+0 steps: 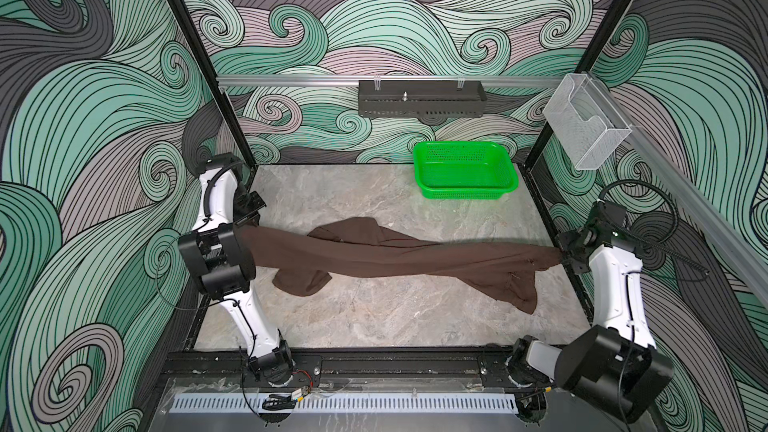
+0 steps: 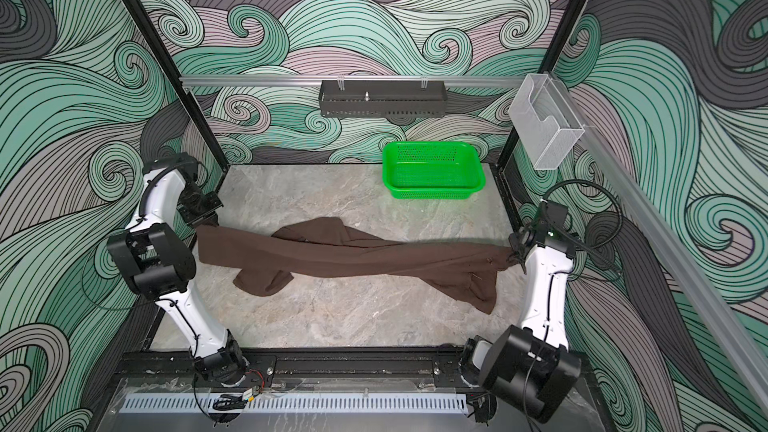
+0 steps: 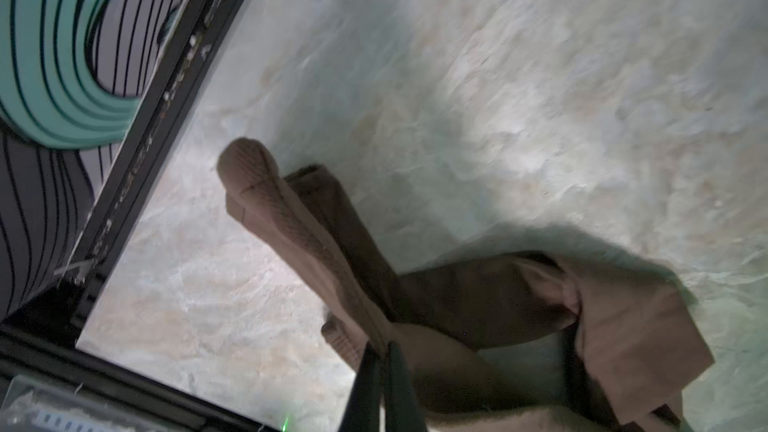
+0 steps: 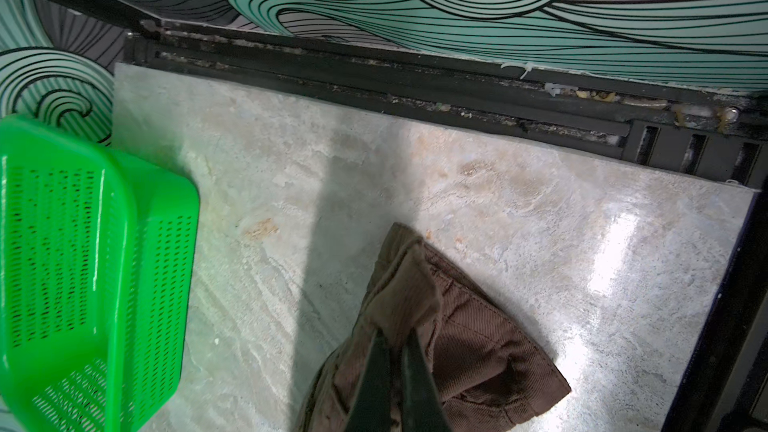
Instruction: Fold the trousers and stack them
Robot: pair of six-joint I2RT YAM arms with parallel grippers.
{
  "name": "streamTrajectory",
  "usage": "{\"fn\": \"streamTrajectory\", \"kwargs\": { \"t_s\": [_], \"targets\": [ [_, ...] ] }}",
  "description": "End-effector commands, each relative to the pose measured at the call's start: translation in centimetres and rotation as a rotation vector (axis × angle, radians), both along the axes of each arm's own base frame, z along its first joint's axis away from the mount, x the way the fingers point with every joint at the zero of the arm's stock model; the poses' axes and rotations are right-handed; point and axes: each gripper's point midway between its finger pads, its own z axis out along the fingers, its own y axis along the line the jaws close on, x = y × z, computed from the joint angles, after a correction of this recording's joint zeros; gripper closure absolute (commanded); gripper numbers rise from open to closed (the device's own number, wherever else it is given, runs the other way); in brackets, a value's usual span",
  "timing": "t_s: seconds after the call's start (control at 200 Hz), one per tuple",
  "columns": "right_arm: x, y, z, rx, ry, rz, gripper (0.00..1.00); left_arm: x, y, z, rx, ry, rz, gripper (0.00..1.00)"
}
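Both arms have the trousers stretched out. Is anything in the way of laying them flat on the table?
Nothing visible is in the way. The left gripper and the right gripper are each shut directly on the trousers. The only other thing on the table, the green basket, stands apart near its far right corner.

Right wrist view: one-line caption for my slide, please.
Bunched end of the trousers pinched in the shut right hand over the marbled table, green basket nearby.

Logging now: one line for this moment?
left gripper shut on dark-brown fabric trousers | right gripper shut on trousers | unfolded | green plastic basket empty
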Motion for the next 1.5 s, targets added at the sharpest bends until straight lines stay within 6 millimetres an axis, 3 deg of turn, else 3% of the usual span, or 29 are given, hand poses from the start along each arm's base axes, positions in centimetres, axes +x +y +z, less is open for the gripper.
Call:
{"fn": "streamTrajectory", "kwargs": {
  "t_s": [0.0,0.065,0.155,0.3,0.45,0.67,0.766,0.866,1.121,1.326,1.406,1.491],
  "targets": [
    [0.7,-3.1,1.7,-0.080,-0.033,-0.094,1.00,2.0,-0.7,1.6,-0.002,-0.023,-0.005,0.91],
    [0.8,-3.9,1.6,-0.089,-0.022,-0.121,1.00,3.6,-0.9,1.7,-0.023,-0.046,-0.008,0.86],
    [1.1,-4.3,1.0,-0.082,-0.008,-0.130,1.00,4.7,-0.9,1.6,-0.040,-0.043,-0.009,0.60],
    [1.4,-4.3,-0.3,-0.065,0.003,-0.127,1.00,3.6,-0.2,2.0,0.004,-0.017,0.006,0.35],
    [1.9,-3.8,-0.7,-0.039,-0.016,-0.107,1.00,0.2,0.4,2.9,0.004,-0.085,0.062,0.30],
    [2.8,-2.8,0.0,-0.017,-0.056,-0.066,1.00,-6.7,-1.7,-2.4,-0.181,-0.052,0.190,0.29],
    [3.3,-2.4,0.4,-0.012,-0.072,-0.051,1.00,-7.7,-1.7,-4.3,-0.250,-0.062,0.267,0.24],
    [3.5,-2.2,0.5,-0.007,-0.080,-0.043,1.00,-6.9,-2.1,-5.5,-0.324,-0.099,0.315,0.20],
    [3.5,-1.7,0.2,0.004,-0.083,-0.028,1.00,-4.4,-2.2,-8.7,-0.410,-0.121,0.401,0.23],
    [3.7,-1.7,0.5,-0.005,-0.090,-0.025,1.00,-4.6,-2.2,-11.3,-0.420,-0.070,0.431,0.34],
    [3.6,-1.6,0.5,-0.007,-0.090,-0.024,1.00,-4.6,-2.2,-12.1,-0.422,-0.059,0.440,0.42],
    [3.6,-1.6,0.4,-0.004,-0.086,-0.025,1.00,-4.2,-2.1,-12.7,-0.434,-0.057,0.450,0.59]
  ]
}}
